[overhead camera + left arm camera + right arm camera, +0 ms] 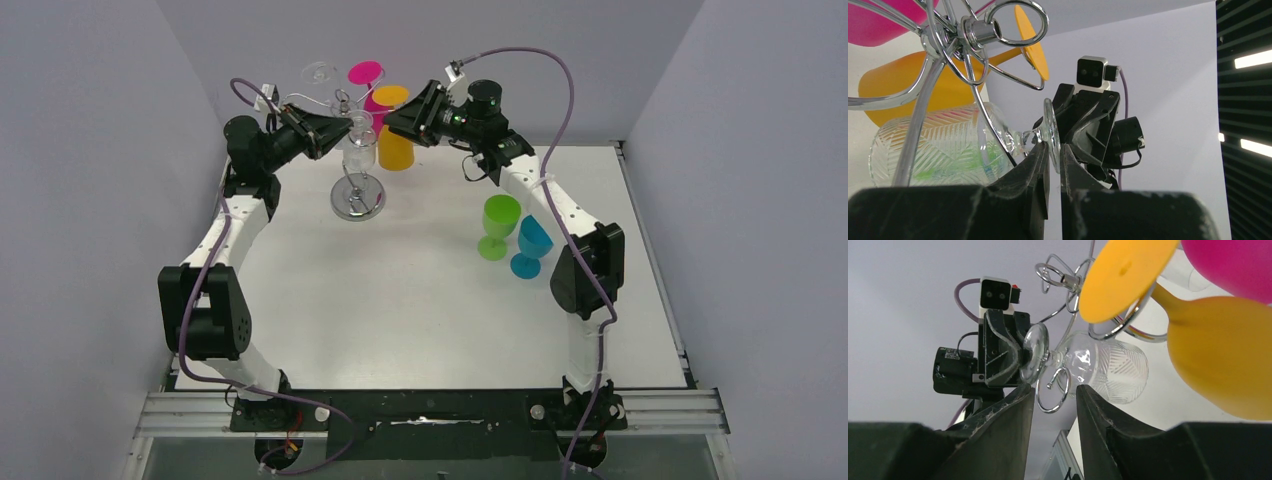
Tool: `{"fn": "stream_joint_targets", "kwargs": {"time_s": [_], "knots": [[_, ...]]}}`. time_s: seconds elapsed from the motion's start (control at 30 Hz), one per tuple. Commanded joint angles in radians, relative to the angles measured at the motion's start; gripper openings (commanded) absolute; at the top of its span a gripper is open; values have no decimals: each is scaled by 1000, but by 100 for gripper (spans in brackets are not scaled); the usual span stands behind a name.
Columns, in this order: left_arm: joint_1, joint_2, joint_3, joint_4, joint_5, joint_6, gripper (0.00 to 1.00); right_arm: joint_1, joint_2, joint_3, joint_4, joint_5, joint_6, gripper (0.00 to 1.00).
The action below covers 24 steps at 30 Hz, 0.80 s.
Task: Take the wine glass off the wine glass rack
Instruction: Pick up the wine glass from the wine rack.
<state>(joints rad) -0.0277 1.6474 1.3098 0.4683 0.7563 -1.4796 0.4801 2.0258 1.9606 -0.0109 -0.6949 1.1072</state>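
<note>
White table (400, 300), wine glass (938, 150) foot pinched in left end effector (1053, 152), right end effector (1054, 394) open

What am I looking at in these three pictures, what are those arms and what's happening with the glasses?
These are two robot arms, left and right, bolted to a table. The wide picture looks down from above and behind them; the other two come from a camera on each wrist, looking past its own claw. On the table stand a silver wire rack, a green glass and a blue glass. An orange glass and a pink glass hang from the rack. The left claw pinches the round foot of the clear wine glass. The right claw is open, holding nothing.
</note>
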Motion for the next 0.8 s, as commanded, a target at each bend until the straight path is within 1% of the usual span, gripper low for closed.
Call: {"fn": "stream_joint_targets", "kwargs": {"time_s": [0.0,0.2,0.33,0.43,0.6,0.73,0.77], "knots": [[-12,-12,77,158,63,-2,0,15,26,104,41,-14,-15,38],[-12,-12,78,142,64,14,0,33,67,168,58,-22,24,39],[-14,-15,77,142,73,17,0,35,92,182,68,-19,56,39],[-14,-15,78,144,82,17,0,45,123,229,71,-39,64,37],[-15,-12,77,159,102,12,0,59,169,286,125,-78,110,29],[-15,-14,71,158,106,16,0,63,172,292,146,-84,128,16],[-15,-13,71,156,105,16,0,64,170,283,158,-88,136,14]]}}
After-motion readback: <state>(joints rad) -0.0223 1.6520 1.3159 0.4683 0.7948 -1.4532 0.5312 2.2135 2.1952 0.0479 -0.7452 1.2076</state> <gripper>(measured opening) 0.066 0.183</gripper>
